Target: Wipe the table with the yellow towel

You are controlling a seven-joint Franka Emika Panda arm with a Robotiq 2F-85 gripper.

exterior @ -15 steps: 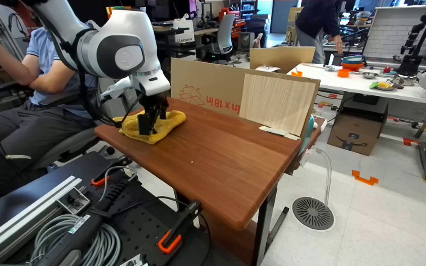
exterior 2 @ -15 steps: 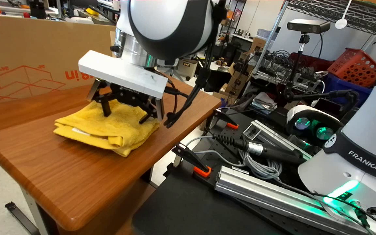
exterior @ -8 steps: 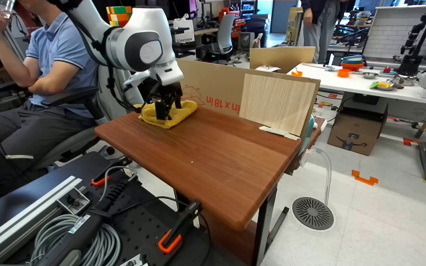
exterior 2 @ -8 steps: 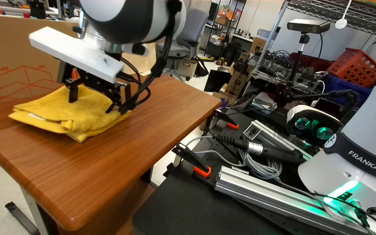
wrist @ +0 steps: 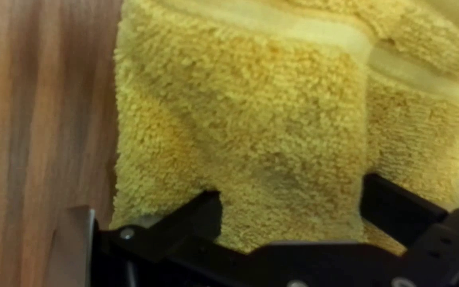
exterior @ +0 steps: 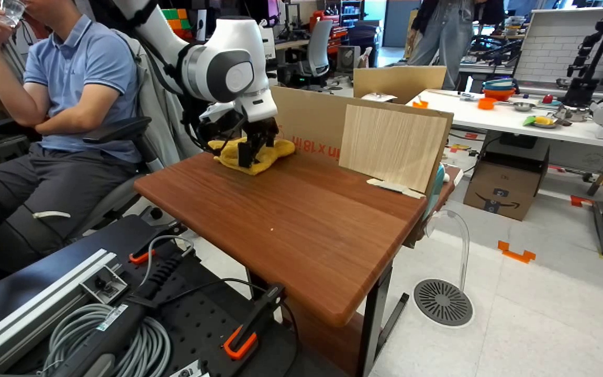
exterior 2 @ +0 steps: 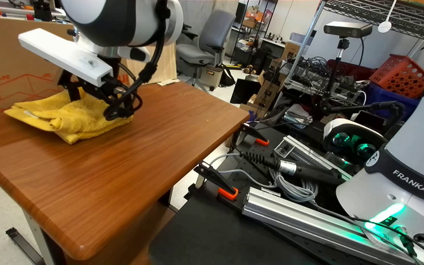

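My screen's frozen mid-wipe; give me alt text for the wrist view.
The end effector stands open at the bottom of the picture, its two black fingers apart against a folded yellow towel that fills most of the view. Wood-grained table shows down the left side.

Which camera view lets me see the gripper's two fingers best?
The wrist view: both fingers appear large, apart, against the yellow towel. Both exterior views show them smaller; in an exterior view, black cables partly hide one.
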